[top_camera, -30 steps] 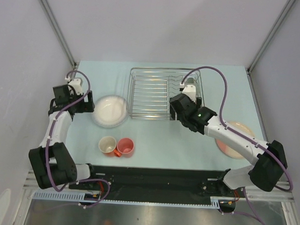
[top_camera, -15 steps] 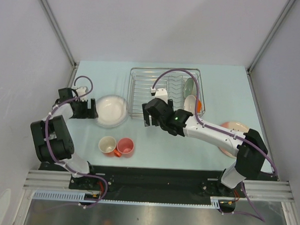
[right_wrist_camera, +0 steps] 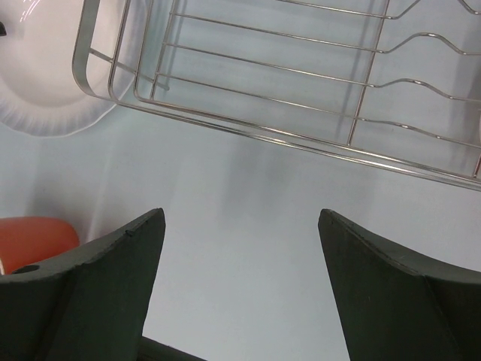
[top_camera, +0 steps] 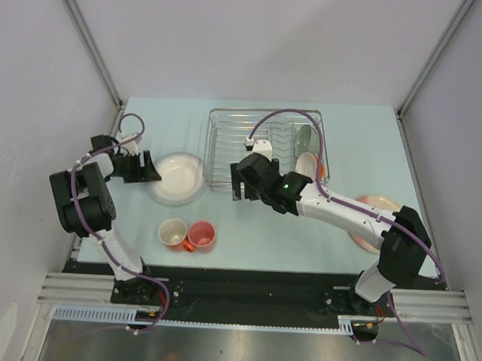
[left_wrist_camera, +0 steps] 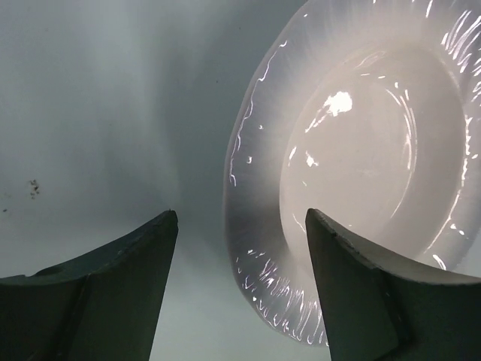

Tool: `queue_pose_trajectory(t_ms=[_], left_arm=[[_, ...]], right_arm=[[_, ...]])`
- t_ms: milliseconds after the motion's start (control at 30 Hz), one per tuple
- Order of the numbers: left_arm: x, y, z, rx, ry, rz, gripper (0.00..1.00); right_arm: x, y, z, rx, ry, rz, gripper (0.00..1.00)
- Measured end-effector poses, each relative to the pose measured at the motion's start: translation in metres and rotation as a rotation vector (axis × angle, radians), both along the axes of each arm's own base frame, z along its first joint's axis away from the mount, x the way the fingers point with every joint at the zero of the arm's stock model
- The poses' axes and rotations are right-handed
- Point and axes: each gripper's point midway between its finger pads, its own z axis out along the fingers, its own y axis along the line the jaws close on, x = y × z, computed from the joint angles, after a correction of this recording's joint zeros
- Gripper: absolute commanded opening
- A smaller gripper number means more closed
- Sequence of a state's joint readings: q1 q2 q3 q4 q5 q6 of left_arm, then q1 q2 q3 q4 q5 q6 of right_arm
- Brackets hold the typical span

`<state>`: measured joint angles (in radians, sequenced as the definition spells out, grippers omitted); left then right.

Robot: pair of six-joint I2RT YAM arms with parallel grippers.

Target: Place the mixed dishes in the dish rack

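The white plate (top_camera: 177,178) lies flat on the table, left of the dish rack (top_camera: 250,149). My left gripper (top_camera: 148,172) is open at the plate's left edge; in the left wrist view the plate's rim (left_wrist_camera: 259,226) lies between the open jaws (left_wrist_camera: 240,214). My right gripper (top_camera: 239,188) is open and empty over bare table at the rack's front left corner; its wrist view shows the rack's front wires (right_wrist_camera: 301,143). A pale green bowl (top_camera: 304,138) and a white bowl (top_camera: 307,163) stand in the rack's right end. The orange-red mug (top_camera: 202,235) and the cream cup (top_camera: 173,233) sit near the front.
The pink-and-cream plate (top_camera: 372,228) lies at the right, partly under my right arm. The right wrist view also shows the white plate (right_wrist_camera: 45,98) and the mug (right_wrist_camera: 34,241) at its left edge. Grey walls close in both sides of the table.
My right arm swung left from the rack's right end, leaving the two bowls there, to the rack's front left corner. My left gripper closed in on the white plate's left edge.
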<state>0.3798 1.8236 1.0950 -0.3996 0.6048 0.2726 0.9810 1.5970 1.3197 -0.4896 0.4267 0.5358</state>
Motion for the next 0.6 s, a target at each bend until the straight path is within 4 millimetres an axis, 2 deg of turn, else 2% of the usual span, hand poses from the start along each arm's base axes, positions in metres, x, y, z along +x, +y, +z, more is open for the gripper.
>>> queue_pose_trajectory(t_ms=[167,300,500,567,600], left_arm=[[0.0049,-0.0025,0.0024,-0.092,-0.011,-0.015,0.74],[0.0059,-0.0040,0.0018,-0.123,-0.006,-0.024,0.65],[0.0060,-0.0069,0.0012,-0.149,0.006,-0.030,0.64],[0.0062,-0.0078,0.0013,-0.156,0.007,-0.031,0.58],[0.0061,-0.0080,0.0012,-0.158,0.009,-0.030,0.43]], right_arm=[[0.0002,-0.0022,-0.0015,0.002,0.011,-0.010,0.88],[0.0009,-0.0045,-0.0026,-0.002,0.017,-0.016,0.87],[0.0011,-0.0080,-0.0045,-0.012,0.024,-0.022,0.85],[0.0009,-0.0086,-0.0049,-0.014,0.026,-0.022,0.85],[0.0006,-0.0090,-0.0053,-0.016,0.028,-0.022,0.85]])
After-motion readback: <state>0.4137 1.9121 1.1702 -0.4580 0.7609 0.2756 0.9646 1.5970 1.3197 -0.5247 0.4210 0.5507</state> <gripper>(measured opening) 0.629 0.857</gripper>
